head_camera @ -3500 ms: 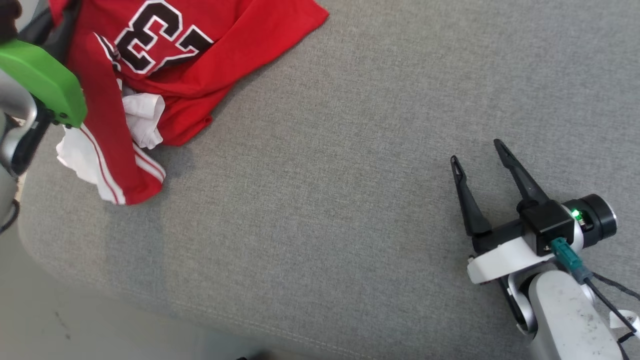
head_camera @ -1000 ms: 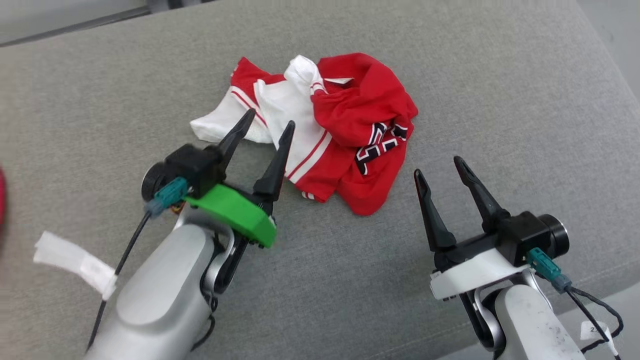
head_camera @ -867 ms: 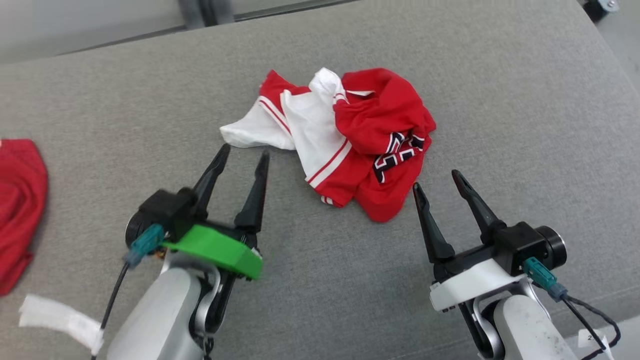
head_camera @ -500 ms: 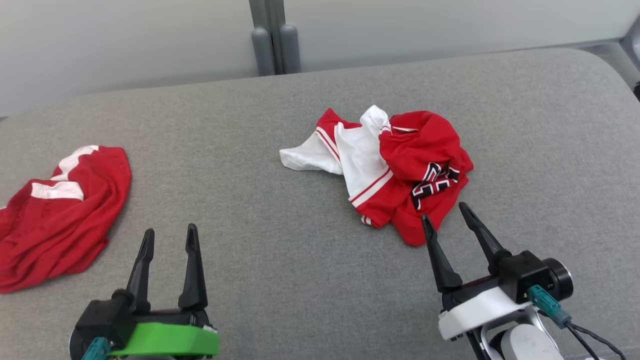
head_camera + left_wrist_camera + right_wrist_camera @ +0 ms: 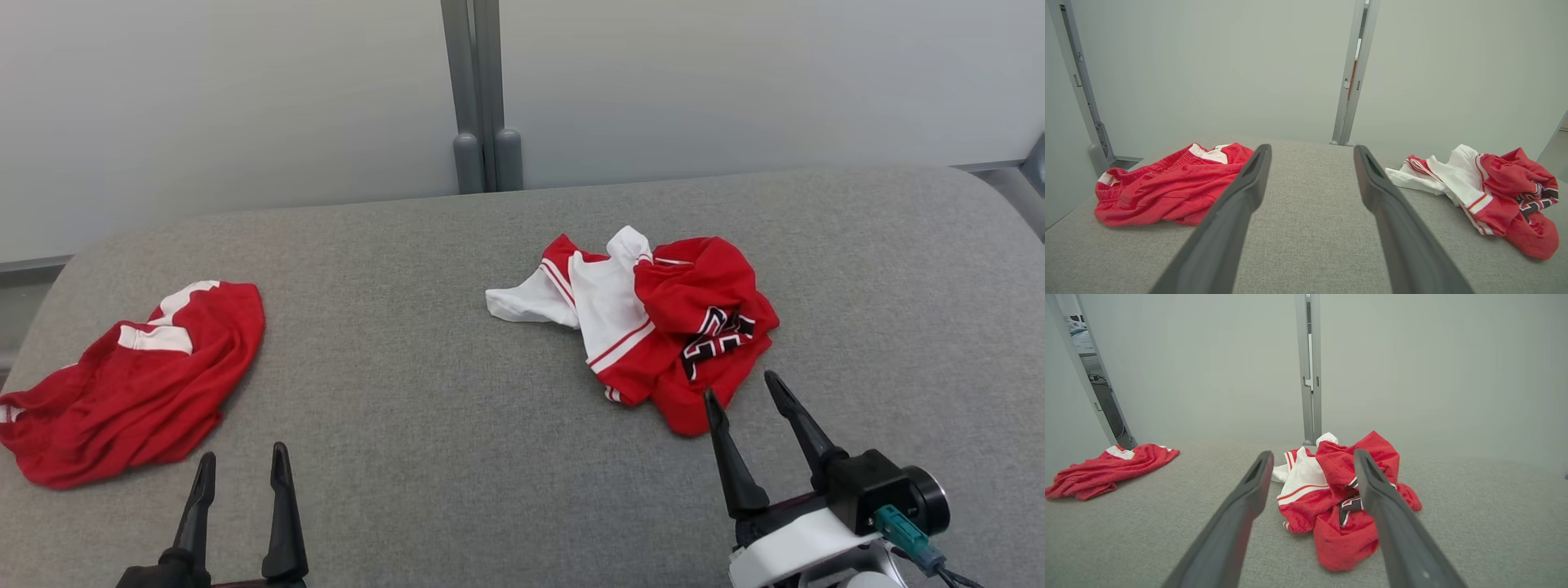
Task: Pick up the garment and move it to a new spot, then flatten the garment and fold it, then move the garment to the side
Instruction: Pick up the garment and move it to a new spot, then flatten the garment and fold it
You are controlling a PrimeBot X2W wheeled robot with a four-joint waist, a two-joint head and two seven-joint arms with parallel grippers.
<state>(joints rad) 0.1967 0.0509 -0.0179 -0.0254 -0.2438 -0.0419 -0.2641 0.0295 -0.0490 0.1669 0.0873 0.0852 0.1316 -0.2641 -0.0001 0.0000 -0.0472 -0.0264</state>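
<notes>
Jersey [image 5: 653, 327]: red, with white panels and black-and-white lettering. It lies in a crumpled heap on the grey upholstered surface [image 5: 457, 425], right of centre and toward the far side. A white part trails out to the left of the heap. The lettering is folded in on itself; can't read it.

My right gripper [image 5: 739, 385] sits just on the near side of the heap. Fingers are spread wide, with nothing between them. From the head view one tip overlaps the red near edge; can't tell if it touches cloth. From my right wrist, the jersey [image 5: 1339, 498] shows between and beyond the fingers.

My left gripper [image 5: 242, 452] is at near left, fingers also spread and empty, over bare fabric and well apart from the jersey.

A second red garment [image 5: 139, 384] with white bands lies rumpled at the left end. Past the far edge are pale wall panels and a grey upright post [image 5: 482, 90].
</notes>
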